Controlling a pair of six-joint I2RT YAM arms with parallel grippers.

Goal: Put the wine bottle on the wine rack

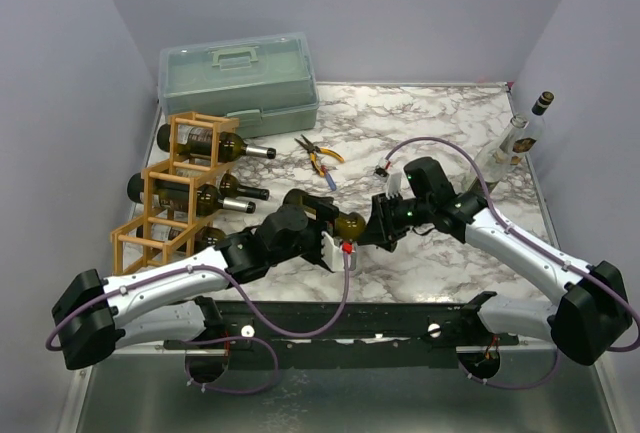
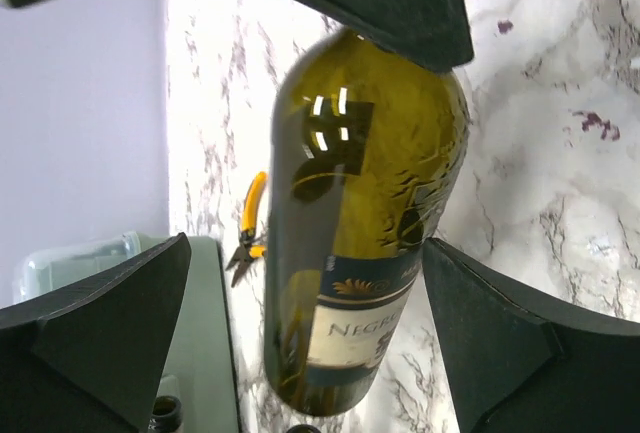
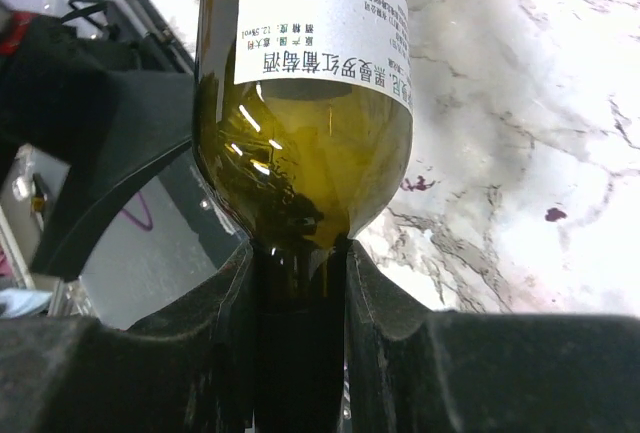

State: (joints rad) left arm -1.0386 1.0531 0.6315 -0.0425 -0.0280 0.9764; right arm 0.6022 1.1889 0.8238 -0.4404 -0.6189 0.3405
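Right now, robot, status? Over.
Right tool shut on wine bottle neck. Left tool open around its body. Left arm lies between it and wine rack.

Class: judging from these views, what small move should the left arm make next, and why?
Probably back the left gripper off the wine bottle: its fingers stand open either side of the body, while the right gripper is clamped on the neck.
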